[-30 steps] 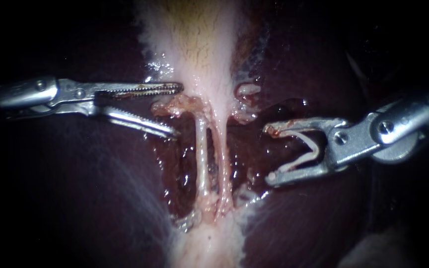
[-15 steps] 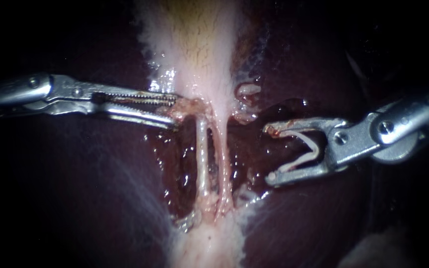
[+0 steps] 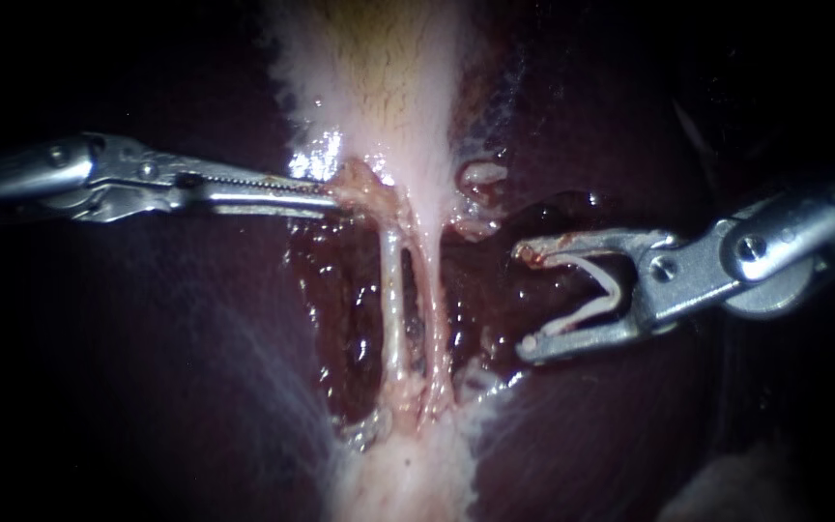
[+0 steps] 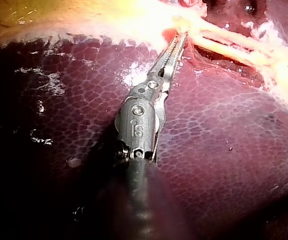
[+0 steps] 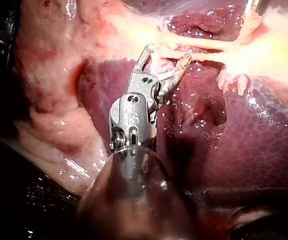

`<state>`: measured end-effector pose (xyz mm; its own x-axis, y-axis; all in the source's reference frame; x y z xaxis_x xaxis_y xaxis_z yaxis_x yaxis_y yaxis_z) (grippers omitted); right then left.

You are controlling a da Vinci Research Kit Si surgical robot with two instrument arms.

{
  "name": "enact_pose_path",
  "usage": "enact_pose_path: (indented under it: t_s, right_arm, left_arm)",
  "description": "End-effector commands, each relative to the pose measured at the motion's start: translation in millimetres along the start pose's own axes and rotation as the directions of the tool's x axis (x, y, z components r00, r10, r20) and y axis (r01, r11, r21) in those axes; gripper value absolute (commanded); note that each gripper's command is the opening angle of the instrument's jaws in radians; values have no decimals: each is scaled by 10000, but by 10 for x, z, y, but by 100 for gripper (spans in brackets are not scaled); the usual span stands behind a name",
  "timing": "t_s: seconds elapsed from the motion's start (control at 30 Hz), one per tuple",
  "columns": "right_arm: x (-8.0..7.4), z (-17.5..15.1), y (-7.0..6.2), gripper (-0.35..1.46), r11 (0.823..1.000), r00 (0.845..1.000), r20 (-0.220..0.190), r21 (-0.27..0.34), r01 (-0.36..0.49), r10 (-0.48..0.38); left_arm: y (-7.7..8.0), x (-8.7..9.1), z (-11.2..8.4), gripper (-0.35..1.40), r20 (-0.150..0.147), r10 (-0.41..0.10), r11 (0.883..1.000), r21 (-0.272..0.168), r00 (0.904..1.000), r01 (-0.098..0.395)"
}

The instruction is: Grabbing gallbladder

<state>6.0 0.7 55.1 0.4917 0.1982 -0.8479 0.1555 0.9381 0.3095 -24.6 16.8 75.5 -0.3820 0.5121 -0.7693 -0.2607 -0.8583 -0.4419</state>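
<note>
Now, left instrument (image 3: 332,193): enters level from the left, jaws clenched on the ragged pink fringe at the narrow end of the gallbladder (image 3: 388,97). The left wrist view (image 4: 182,38) shows the toothed jaws pinching pale tissue at their tip.
Gallbladder place: a pale band runs down the middle from the top edge and narrows to where the jaws hold it.
Tubes (image 3: 393,290): two thin pale strands run from that narrow end down to a pale stump, with a dark slit between them. They start just beside the left jaws' tip.
Right instrument (image 3: 524,300): jaws spread wide, carrying a white V-shaped clip (image 3: 619,290) with one leg against each jaw. The tips face the tubes but stand apart from them. The right wrist view (image 5: 166,54) shows the same spread.
In the way: small pale scraps (image 3: 480,176) lie between the gallbladder and the right upper jaw. Wet raw bed (image 3: 340,290) surrounds the tubes.
Liver (image 3: 147,367): smooth and dark on both sides.
Open room: bare liver lies under the left shaft, and a strip of raw bed lies between the right tips and the tubes.
Edges: both shafts pass into darkness at the margins.
</note>
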Motion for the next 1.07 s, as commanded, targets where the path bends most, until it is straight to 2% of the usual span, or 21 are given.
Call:
enact_pose_path:
  t_s: [0.03, 0.27, 0.47, 0.67, 1.07]
  right_arm:
    - [0, 0, 0, 49, 10000, 10000, -1, -2, 0, 0]
    - [0, -1, -1, 49, 10000, 10000, -3, 5, 4, -4]
    - [-1, -1, 0, 49, 10000, 10000, -2, 4, 4, -4]
    - [-1, -1, 0, 49, 10000, 10000, -2, 5, 4, -4]
    - [-1, -1, -1, 49, 10000, 10000, -3, 5, 4, -4]
  left_arm:
    - [1, 3, -2, -35, 142, -7, 10000, -14, 9999, 7]
    - [4, 36, -34, -35, 110, -268, 9996, -123, 9996, 269]
    - [7, 59, -60, -35, -297, -455, 9989, -156, 9985, 451]
    - [8, 65, -70, -35, -349, -506, 9987, -132, 9981, 502]
    - [7, 62, -70, -35, -348, -499, 9987, -114, 9981, 495]
